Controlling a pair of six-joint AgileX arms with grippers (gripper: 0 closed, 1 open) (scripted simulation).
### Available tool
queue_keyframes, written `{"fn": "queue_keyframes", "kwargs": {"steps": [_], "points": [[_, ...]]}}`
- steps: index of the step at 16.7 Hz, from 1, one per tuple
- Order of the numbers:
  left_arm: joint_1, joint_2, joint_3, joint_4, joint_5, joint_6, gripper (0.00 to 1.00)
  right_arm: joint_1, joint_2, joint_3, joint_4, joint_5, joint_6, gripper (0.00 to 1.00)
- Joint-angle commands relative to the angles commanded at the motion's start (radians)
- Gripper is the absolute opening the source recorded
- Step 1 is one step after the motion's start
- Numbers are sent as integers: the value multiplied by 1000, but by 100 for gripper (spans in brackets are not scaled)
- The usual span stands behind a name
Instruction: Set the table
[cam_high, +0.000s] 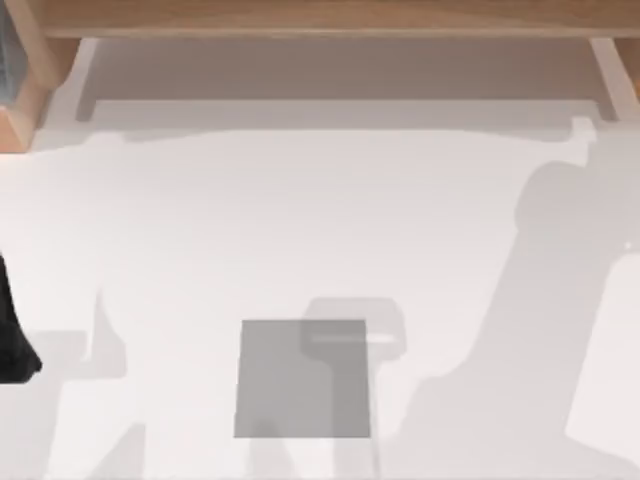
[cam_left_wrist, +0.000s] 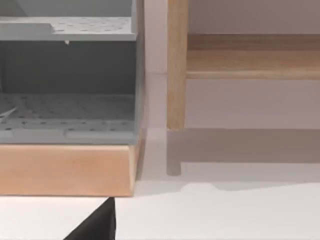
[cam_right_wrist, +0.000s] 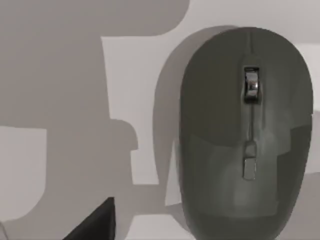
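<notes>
Hanging above a grey mouse (cam_right_wrist: 245, 135) on the white table (cam_high: 300, 220), the right arm risked nudging it sideways if lowered off-centre; neither gripper's state could be told.

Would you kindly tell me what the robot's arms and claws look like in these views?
The left arm, at the top view's left edge, is a plain matte black, rounded mass with no cables or markings to be seen. In each wrist view a flat black, straight-edged wedge juts in, probably part of that arm's claw: the left claw and the right claw. Both look unmarked.
</notes>
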Motion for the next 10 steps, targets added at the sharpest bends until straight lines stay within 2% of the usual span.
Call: {"fn": "queue_keyframes", "kwargs": {"steps": [10], "points": [[0,0,0,0,0,0,100,15,16,-94,132,2,13,100]]}}
